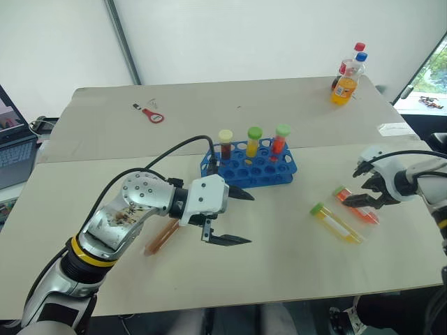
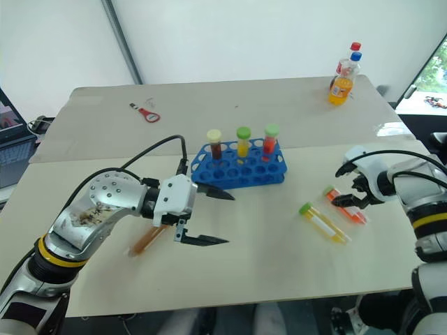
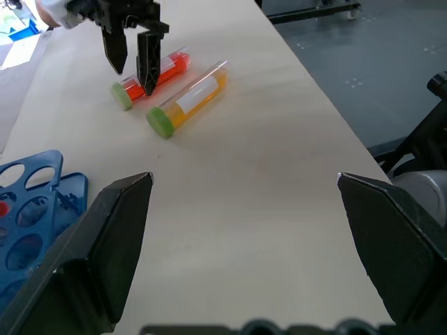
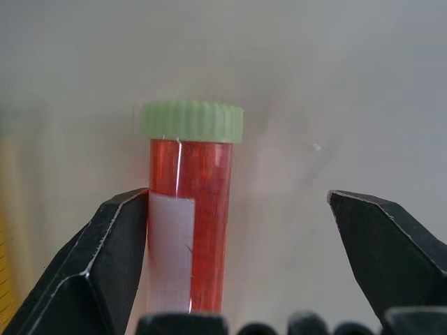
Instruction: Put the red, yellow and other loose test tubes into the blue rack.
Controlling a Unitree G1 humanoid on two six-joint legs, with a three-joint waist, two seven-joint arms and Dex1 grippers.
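My right gripper point(image 1: 369, 190) hangs with jaws apart over the red tube point(image 1: 357, 206), which lies between its fingers on the table point(image 1: 279, 237), yellow tube point(image 1: 336, 222) just beside. The wrist view shows the tube off-centre against one finger, so I judge closing could roll it away. My left gripper point(image 1: 234, 218), also apart, hovers near the rack point(image 1: 244, 166); a brown tube point(image 1: 162, 236) lies beneath it.

You have the rack point(image 1: 249, 166) mid-table point(image 1: 279, 279) with three tubes standing in its back row. Right of it two tubes point(image 1: 336, 222) lie side by side. Another tube point(image 1: 162, 236) lies left, before the rack. Bottles point(image 1: 347, 82) stand far back right.
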